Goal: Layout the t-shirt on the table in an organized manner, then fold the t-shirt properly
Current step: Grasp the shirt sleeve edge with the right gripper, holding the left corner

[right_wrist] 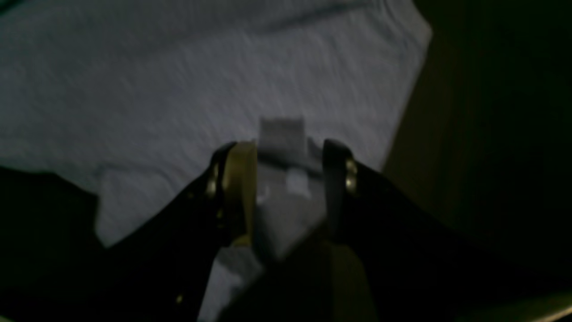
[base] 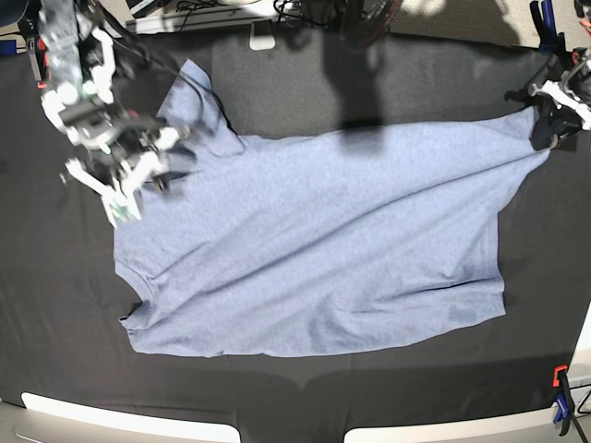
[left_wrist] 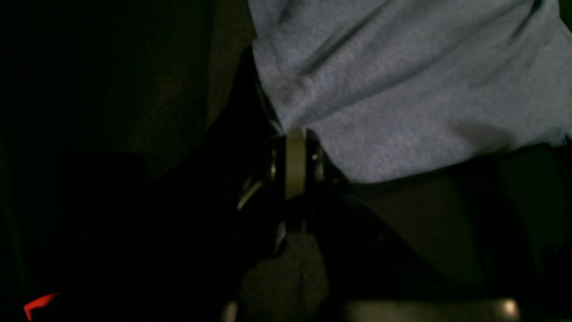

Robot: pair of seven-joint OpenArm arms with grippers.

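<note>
- Nearest the base camera, along the table's (base: pixel 295 406) front edge, lay bare black cloth, with an orange-black clamp (base: pixel 560 401) at the front right corner.
- At the left edge, the right gripper (right_wrist: pixel 286 179) hovered over the t-shirt (base: pixel 314 249) by its shoulder end — jaws parted, cloth and a pale tag lying between them; whether they had begun to bite I cannot tell.
- Across the middle, the shirt lay mostly flat, one sleeve reaching toward the back left corner and its body creased toward the right.
- At the back right, the left gripper (left_wrist: pixel 295 163) was clamped tight on the shirt's hem corner, drawing it out to a point.
- Judged step: laying out — not yet folding. Next, the right gripper would need a firm pinch so both arms can pull the cloth taut and square.
</note>
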